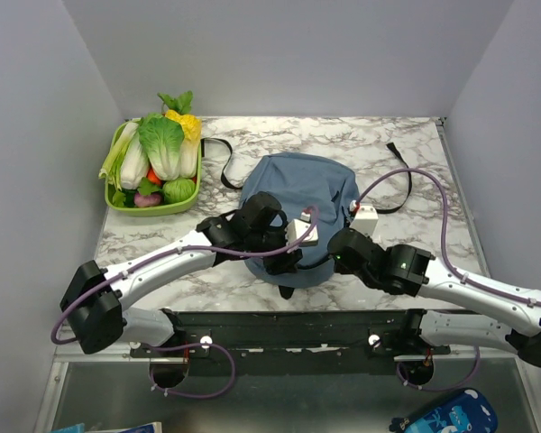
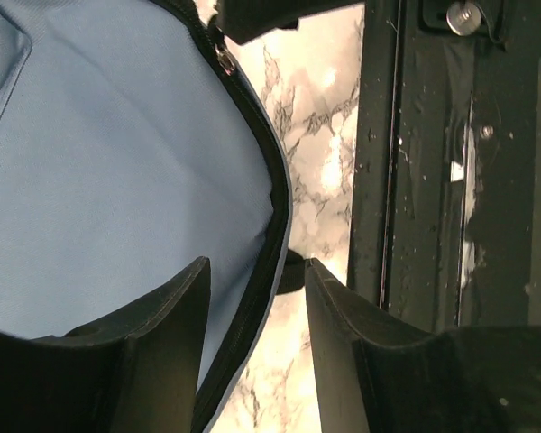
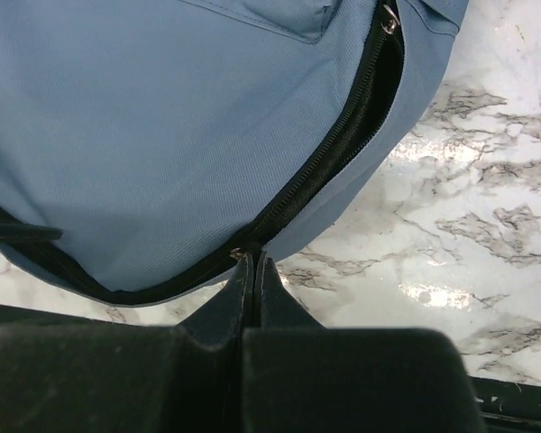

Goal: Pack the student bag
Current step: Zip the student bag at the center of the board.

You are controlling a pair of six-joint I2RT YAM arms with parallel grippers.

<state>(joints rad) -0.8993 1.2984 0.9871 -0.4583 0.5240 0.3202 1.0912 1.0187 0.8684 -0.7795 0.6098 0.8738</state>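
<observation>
**A:** Where is the student bag, the soft, rounded, dusty-blue fabric backpack [image 1: 298, 189], to be found?

**B:** It is seen lying flat in the middle of the white, grey-veined marble-patterned table [image 1: 343, 140]. Its near end is close to the black metal rail [image 1: 298, 327] fixed along the table's near edge. Its long black straps [image 1: 218, 155] are spread out on the far side, to left and right.

**A:** How is the left gripper [image 2: 257, 271] held?

**B:** It is held spread. In the left wrist view the bag's rim, edged by a black zipper [image 2: 275, 185], is seen running between the two dark fingers [image 2: 162, 343] (contact with either one cannot be made out). A small metal zipper pull [image 2: 225, 61] is seen farther along that rim.

**A:** And the right gripper [image 3: 252, 260]?

**B:** Its fingers are pressed together, with no gap to be seen. The tips are set against the zipper line at the bag's edge. Whether a tab is pinched there cannot be told. Beyond the tips the zipper is seen parted, and a dark interior is shown.

**A:** What else is placed on the table?

**B:** A lime-green plastic tray [image 1: 162, 210] heaped with vegetables [image 1: 162, 144] is set at the far left corner. It is well apart from both grippers and near the left strap.
</observation>
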